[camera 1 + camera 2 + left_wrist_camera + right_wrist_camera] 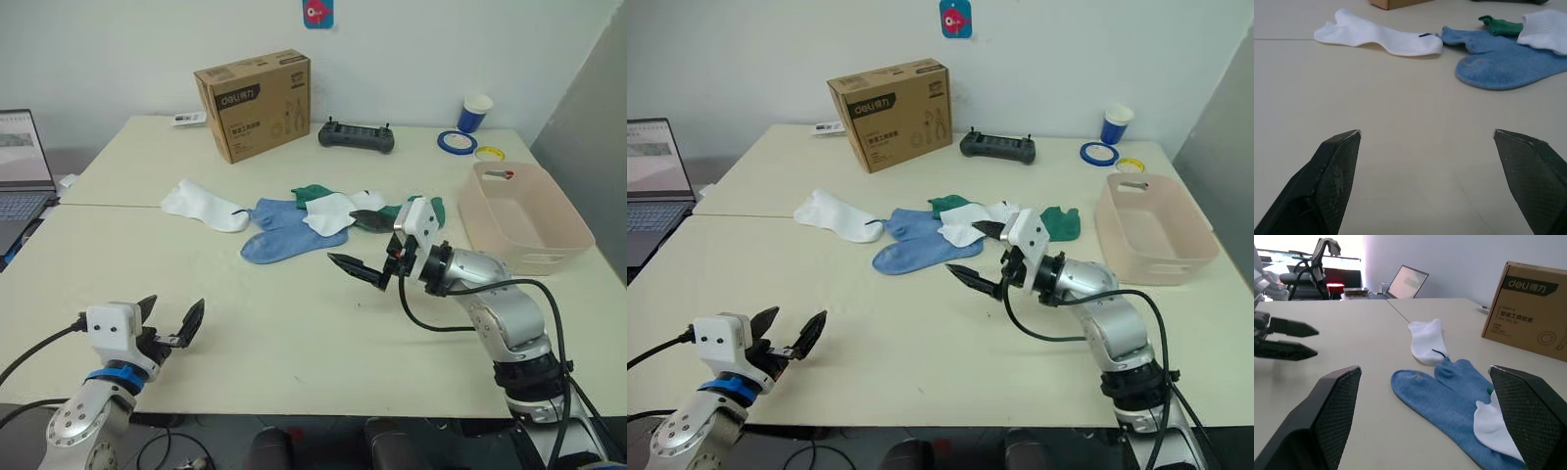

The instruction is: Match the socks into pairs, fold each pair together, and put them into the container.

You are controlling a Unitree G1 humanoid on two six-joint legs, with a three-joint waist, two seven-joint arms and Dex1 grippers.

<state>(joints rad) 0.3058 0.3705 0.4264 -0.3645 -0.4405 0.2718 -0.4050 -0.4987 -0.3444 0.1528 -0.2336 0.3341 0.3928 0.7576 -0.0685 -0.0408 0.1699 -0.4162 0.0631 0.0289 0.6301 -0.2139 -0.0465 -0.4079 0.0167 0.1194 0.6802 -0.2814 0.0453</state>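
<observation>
Several socks lie in a loose heap mid-table: a white sock point(206, 208) at the left, two light blue socks point(289, 231) overlapping, a second white sock point(331, 211) on top of them, and dark green socks point(429, 209) partly hidden beneath. The pale pink container point(549, 238) stands at the right. My right gripper point(343, 235) is open, hovering just right of the heap, pointing at the blue socks point(1449, 401), holding nothing. Close to the table's near left edge my left gripper point(171, 311) is also open and empty, well short of the socks point(1503, 61).
A brown cardboard box point(257, 103) stands at the back, with a black controller point(356, 135), a blue cup point(475, 113) and tape rolls point(458, 141) to its right. A laptop point(20, 166) sits at the far left. Bare tabletop stretches between the grippers.
</observation>
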